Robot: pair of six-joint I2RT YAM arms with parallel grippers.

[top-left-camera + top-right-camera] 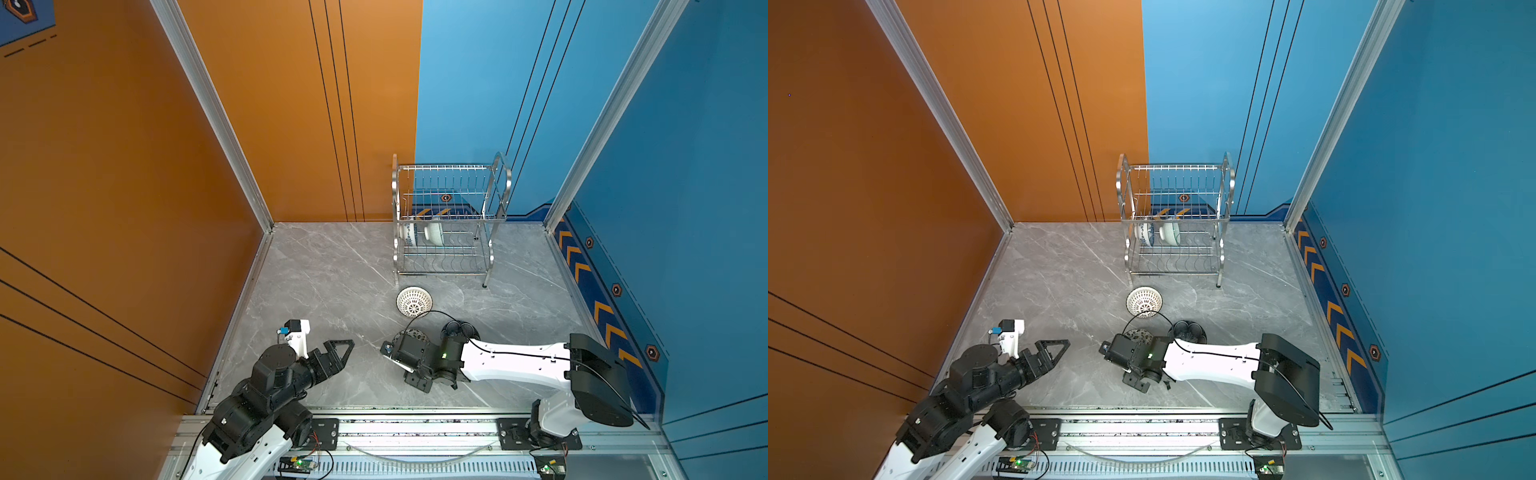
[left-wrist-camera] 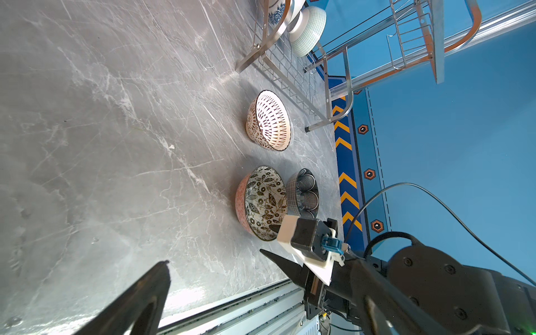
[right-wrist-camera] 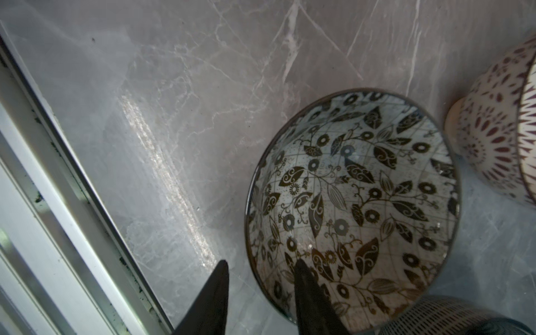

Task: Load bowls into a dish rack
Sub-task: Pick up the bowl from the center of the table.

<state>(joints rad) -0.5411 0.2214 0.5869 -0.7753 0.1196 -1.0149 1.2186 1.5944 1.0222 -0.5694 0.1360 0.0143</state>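
Pickup of the third bowl in hand. Right gripper (image 3: 261,262) astride the near rim of the leaf bowl (image 3: 353,203), one finger inside, one outside, jaws half-wide with a gap showing at the outer wall; nothing pinched yet. Left gripper (image 1: 340,353) spread wide, empty, hovering over the table (image 1: 332,270) well apart from the bowls. Two bowls on edge in the rack (image 1: 446,167); lattice bowl (image 1: 414,302) just before it, dark bowl (image 2: 303,191) beside the leaf one. Next, probably: pinch the rim firmly, lift clear of both neighbours, tip on edge, slot beside the green bowl (image 1: 1170,232).
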